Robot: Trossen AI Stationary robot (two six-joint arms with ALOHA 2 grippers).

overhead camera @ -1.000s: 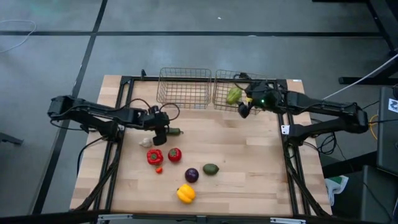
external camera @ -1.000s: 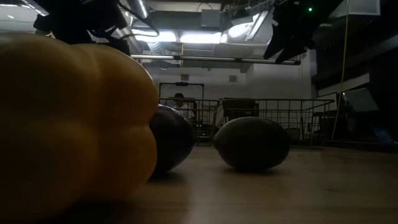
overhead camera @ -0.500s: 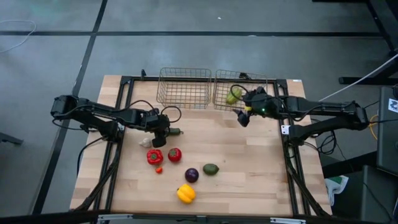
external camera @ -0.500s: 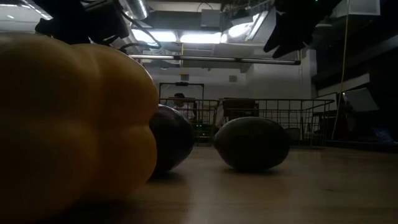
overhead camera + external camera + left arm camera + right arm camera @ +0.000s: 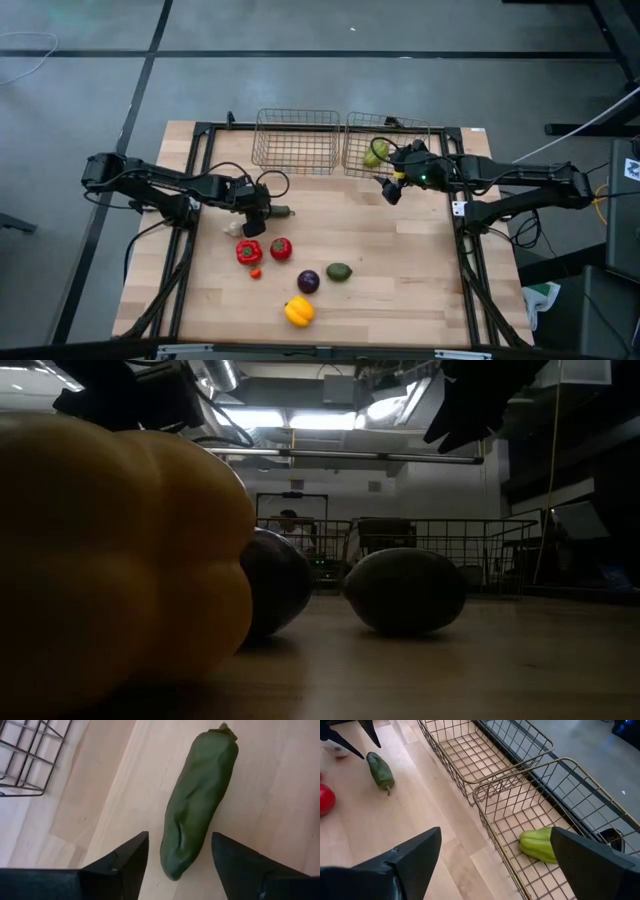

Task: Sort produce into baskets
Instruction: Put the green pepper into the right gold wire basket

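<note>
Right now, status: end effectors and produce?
Left end effector open, straddling dark green pepper on table. Right end effector open, empty, by right basket. Nothing in the way.

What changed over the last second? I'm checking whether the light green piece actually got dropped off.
The right end effector, open, pulled back from over the right basket toward the table's middle; the light green piece now lies uncovered in that basket. The left end effector opened wider, straddling the dark green pepper without holding it. The left basket and the other produce stayed put.
</note>
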